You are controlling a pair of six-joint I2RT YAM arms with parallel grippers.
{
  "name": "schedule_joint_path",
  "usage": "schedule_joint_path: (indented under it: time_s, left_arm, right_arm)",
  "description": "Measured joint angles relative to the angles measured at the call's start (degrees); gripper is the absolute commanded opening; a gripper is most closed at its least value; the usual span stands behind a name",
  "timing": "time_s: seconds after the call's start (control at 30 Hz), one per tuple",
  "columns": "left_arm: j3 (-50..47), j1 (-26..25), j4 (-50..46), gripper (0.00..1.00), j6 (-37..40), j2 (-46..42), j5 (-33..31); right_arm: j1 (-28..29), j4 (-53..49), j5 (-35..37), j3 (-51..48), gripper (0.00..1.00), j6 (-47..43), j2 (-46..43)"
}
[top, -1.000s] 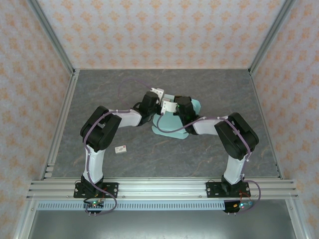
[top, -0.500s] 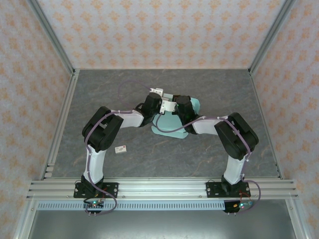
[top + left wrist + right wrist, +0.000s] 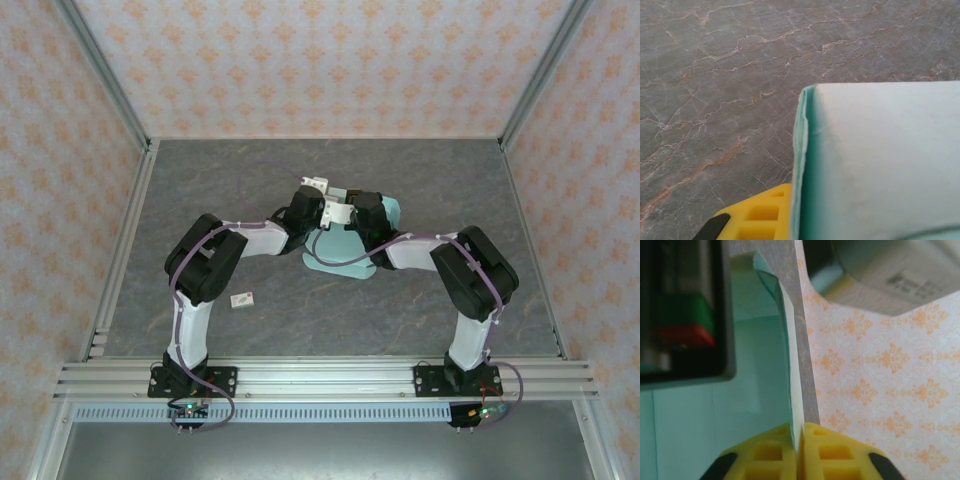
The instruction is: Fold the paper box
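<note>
Backdrop: wallpaper (image 3: 320, 60) w/ orange ornament print on three sides; alu rail (image 3: 320, 378) across the near edge.
Desk: desk (image 3: 200, 180) is grey w/ marble veining, reddish cracks visible in left wrist view.
Paper box: the paper box (image 3: 340, 245), pale mint thin card, sits mid-desk between the two wrists. It is partly folded: lower part lies flat on the desk, upper part is raised under the hands. Another mint bit shows to the right of the right wrist.
Left arm: left arm (image 3: 205, 265) reaches in from the left, wrist over the box's upper left.
Right arm: right arm (image 3: 475, 270) reaches in from the right, wrist over the box's upper right, just beside the left wrist.
Left hand: left hand (image 3: 798, 195) pinches the box's doubled edge. One yellow finger (image 3: 760, 215) sits flush against that edge; the other is hidden behind the pale panel, which covers the right half of the wrist view.
Right hand: right hand (image 3: 799, 430) has both yellow pads pressed together on a thin upright sheet edge of the box, w/ the mint face to its left.
Other: dark block (image 3: 685, 320) w/ green + red parts close at upper left of right wrist view; can't ID it.
Tag: small white tag (image 3: 241, 298) lies flat on the desk, near the left arm's elbow, well apart from the box.
</note>
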Motion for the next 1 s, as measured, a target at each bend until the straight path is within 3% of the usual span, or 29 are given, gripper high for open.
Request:
schedule_joint_path:
  time_s: [0.2, 0.53, 0.87, 1.0]
  left_arm:
    - [-0.85, 2.71, 0.48, 0.0, 0.02, -0.31, -0.04]
    - [-2.56, 3.28, 0.83, 0.0, 0.04, -2.25, -0.24]
    - [-5.29, 3.48, -2.25, 0.0, -1.22, -6.73, -2.01]
    - [-7.69, 3.78, -2.62, 0.0, -2.36, -9.7, -3.19]
  right_arm:
    - [-0.55, -0.57, -1.14, -0.13, 0.42, 5.95, -2.16]
    - [-0.74, -6.01, -4.2, -0.22, 0.55, 17.77, -8.48]
    - [-0.76, -21.94, -9.49, -0.57, 0.65, 45.35, -28.44]
    - [-0.87, -32.11, -9.16, 1.68, 0.66, 58.82, -32.06]
